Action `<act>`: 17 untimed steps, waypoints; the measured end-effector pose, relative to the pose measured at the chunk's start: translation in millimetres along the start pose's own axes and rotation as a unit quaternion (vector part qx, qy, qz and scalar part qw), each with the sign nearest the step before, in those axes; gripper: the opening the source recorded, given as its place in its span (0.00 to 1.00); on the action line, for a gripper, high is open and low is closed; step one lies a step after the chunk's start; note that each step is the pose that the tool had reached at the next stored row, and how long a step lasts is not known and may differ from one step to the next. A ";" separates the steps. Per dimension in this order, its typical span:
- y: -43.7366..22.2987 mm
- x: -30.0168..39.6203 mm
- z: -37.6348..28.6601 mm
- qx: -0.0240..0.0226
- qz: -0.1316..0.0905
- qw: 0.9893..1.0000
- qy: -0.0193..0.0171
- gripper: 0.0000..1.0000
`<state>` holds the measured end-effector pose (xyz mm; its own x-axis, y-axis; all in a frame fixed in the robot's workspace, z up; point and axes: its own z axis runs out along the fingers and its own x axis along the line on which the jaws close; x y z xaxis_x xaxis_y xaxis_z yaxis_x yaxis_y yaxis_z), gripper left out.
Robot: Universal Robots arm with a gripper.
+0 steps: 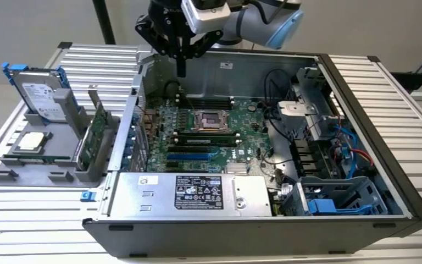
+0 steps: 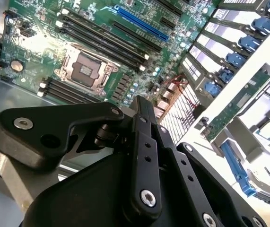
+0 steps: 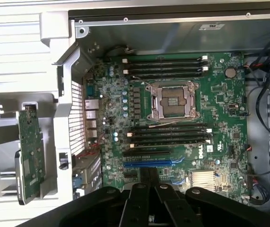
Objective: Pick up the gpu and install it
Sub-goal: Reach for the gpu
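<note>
Gripper [image 1: 182, 65] hangs above the back corner of the open computer case [image 1: 387, 165], over the motherboard [image 1: 196, 137]. Its black fingers are drawn together into one narrow point, with nothing held between them. In the first wrist view the closed tips [image 3: 149, 174] sit above the blue slot [image 3: 151, 164], with the bare processor socket [image 3: 172, 100] beyond.

The gpu [image 1: 99, 129] is outside the case, on the exterior view's left. It stands on edge in a grey holder [image 1: 20, 165], green board showing, just beside the case's side wall. It is lower than the gripper and well apart from it, with that wall between them. The first wrist view shows the gpu [image 3: 30, 156] past the perforated case wall, and the second wrist view shows it [image 2: 239, 106] edge-on. Also in the holder are a hard drive [image 1: 41, 93] with blue rails and a processor chip [image 1: 33, 141].
</note>
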<state>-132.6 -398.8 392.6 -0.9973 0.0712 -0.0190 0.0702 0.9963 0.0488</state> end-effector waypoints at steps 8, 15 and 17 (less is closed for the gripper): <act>-0.2 3.2 -0.1 0.000 0.000 1.000 0.000 0.00; -0.4 6.0 -0.1 0.000 0.000 1.000 0.000 0.00; -0.5 7.3 -0.2 0.000 0.000 1.000 0.000 0.00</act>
<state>-139.9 -398.8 392.6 -0.9973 0.0712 -0.0190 0.0702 0.9963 0.0488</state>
